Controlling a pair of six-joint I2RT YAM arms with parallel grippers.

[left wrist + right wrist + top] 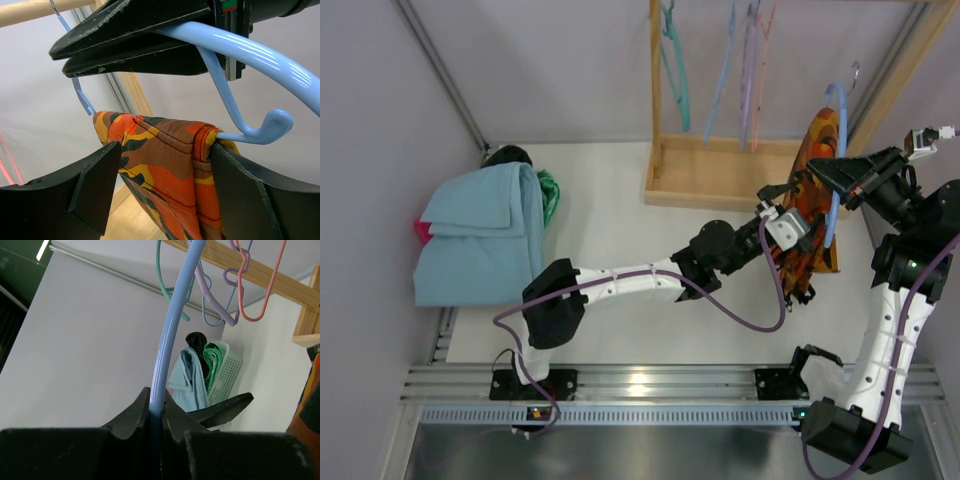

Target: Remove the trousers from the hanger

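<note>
The white surface (610, 240) holds a wooden rack (720, 175). Orange trousers (815, 150) hang over a blue hanger (834, 215) at the right end of the rack. The right tool (156, 415) pinches the hanger tight. The left tool (160, 195) is spread wide, with one finger on each side of the trousers

No word, brand or number can be read in any view. A small red-and-green patch (229, 6) at the top edge of the left wrist view, just above the light-blue plastic hanger (235, 47), may be a label, but it is cropped and illegible.
</note>
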